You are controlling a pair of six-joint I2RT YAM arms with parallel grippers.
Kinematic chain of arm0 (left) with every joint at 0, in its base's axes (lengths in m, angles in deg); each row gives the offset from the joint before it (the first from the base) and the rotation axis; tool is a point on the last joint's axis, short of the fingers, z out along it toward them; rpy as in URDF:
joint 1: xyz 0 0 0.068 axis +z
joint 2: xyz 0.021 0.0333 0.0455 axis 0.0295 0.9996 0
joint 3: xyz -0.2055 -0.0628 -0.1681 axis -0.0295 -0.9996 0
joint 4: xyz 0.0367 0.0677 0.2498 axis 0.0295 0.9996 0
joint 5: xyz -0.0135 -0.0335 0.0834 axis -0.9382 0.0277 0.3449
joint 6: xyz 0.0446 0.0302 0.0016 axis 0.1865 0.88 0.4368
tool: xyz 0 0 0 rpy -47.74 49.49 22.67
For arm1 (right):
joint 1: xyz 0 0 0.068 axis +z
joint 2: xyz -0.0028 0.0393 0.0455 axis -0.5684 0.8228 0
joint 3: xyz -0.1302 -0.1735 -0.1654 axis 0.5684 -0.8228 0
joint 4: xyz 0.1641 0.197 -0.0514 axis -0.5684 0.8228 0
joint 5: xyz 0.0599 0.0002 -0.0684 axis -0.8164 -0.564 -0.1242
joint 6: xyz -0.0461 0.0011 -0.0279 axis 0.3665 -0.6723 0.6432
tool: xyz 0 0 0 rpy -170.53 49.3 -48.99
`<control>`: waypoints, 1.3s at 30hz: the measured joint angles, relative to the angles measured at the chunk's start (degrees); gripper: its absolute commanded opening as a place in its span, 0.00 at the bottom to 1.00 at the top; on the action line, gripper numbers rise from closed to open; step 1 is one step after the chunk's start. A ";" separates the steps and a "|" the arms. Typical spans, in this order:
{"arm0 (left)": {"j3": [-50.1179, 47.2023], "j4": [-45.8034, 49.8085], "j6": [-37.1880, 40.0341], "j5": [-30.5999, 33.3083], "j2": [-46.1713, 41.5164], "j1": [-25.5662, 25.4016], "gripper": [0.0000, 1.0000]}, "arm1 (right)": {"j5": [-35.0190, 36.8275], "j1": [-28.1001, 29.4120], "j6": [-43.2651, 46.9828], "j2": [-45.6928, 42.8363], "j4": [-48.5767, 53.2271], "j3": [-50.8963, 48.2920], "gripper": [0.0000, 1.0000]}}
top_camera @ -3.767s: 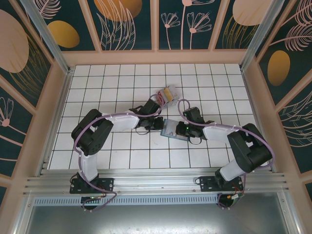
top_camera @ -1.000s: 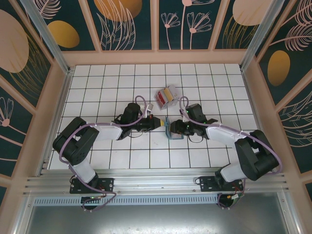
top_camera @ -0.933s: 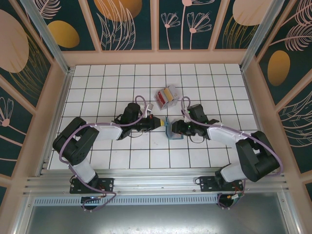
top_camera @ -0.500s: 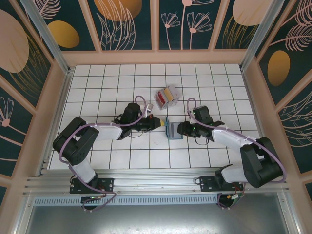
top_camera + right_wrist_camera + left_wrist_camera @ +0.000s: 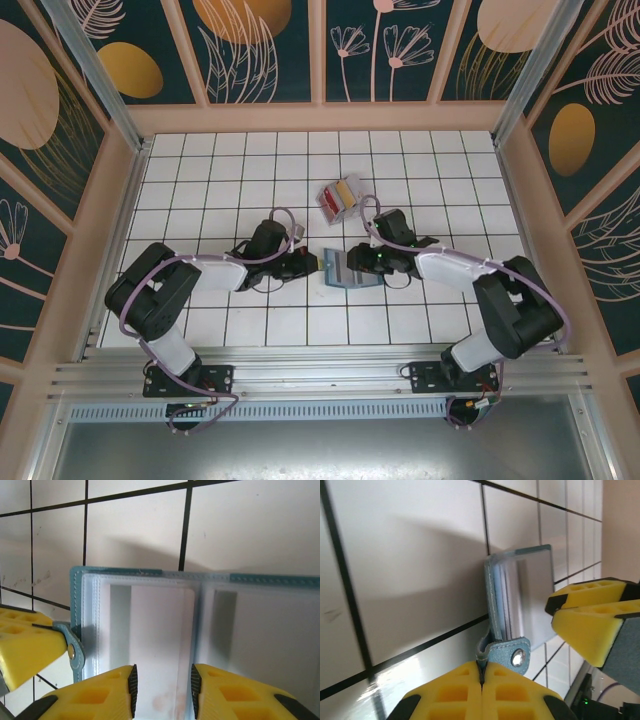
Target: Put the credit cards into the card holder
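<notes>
Card holder [image 5: 342, 271] newly open, not yet flat

The worktop [image 5: 200, 170] is laid in white square tiles with dark grout lines. A small clear plastic box [image 5: 324, 199] sits near its middle, tilted to the grid. Pale wooden framing [image 5: 320, 116] borders it, with dark teal panels [image 5: 275, 60] of leaf and orange oval motifs behind. An aluminium rail [image 5: 320, 378] runs along the near edge.
</notes>
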 measured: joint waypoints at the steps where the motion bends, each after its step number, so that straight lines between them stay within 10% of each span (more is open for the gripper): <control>1: 0.00 0.37 0.17 0.20 0.00 0.00 0.08 | 0.02 -0.02 -0.11 0.70 -0.28 0.09 0.34; 9: 0.00 5.40 3.08 2.78 -0.92 0.00 0.54 | 0.09 -0.02 -0.09 4.42 -0.46 0.35 0.34; 25: 12.74 19.80 9.20 12.07 -4.22 1.51 0.55 | 1.11 -5.05 3.26 2.19 4.04 7.32 0.38; 39: 29.92 20.61 7.04 12.76 12.04 6.78 0.54 | 8.55 -12.22 10.19 11.82 9.29 30.58 0.44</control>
